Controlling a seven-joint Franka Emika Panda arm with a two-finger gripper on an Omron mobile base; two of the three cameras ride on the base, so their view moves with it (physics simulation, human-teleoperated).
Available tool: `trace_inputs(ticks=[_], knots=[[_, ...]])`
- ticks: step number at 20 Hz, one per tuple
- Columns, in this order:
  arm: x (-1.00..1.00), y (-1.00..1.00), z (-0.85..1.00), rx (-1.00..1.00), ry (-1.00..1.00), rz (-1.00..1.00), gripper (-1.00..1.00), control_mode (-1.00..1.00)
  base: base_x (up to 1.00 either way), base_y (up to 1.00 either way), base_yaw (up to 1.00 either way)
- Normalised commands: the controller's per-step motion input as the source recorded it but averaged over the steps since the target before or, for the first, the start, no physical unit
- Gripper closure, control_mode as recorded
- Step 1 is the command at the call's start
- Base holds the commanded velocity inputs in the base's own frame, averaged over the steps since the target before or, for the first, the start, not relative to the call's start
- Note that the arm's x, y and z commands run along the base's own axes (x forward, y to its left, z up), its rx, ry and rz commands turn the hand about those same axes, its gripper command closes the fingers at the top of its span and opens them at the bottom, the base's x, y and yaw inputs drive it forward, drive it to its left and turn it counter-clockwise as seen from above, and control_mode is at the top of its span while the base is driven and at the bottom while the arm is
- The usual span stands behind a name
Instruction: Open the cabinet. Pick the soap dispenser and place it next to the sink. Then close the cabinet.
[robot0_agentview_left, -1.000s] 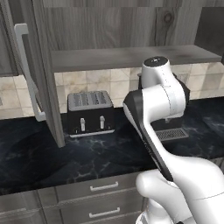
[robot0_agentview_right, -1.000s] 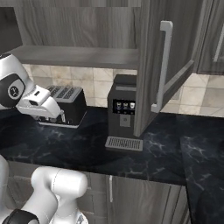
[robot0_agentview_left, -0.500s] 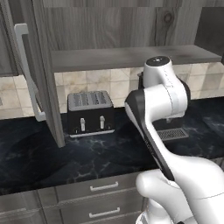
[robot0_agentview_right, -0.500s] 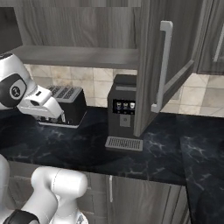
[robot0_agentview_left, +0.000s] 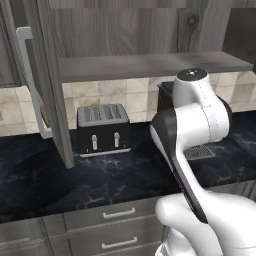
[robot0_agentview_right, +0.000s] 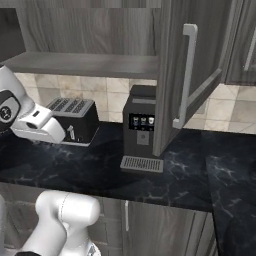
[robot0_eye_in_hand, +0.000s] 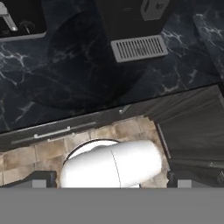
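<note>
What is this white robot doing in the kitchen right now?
A white robot arm stands at a dark marble counter with a toaster and a coffee machine on it. Both doors of the cabinet above already hang open, showing a bare shelf. Its tool is open and holds nothing, pointing down at the counter's front edge.

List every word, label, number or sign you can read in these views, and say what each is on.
No readable text anywhere.
Coffee machine: three small lit icons on its front panel, too small to read.
Toaster: levers and knobs, no legible marks.
Cabinet doors: plain wood grain.
</note>
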Motion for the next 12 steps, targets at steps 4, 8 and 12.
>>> trace_inputs(ticks=[4, 8, 12], knots=[[-0.77, -0.03, 0.12, 0.00, -0.23, 0.04, -1.00, -1.00, 0.00, 0.00, 0.00], [-0.71, -0.19, 0.37, 0.00, -0.29, 0.00, -1.00, -1.00, 0.00, 0.00, 0.00], [-0.47, -0.23, 0.73, 0.00, -0.23, 0.00, -1.00, -1.00, 0.00, 0.00, 0.00]])
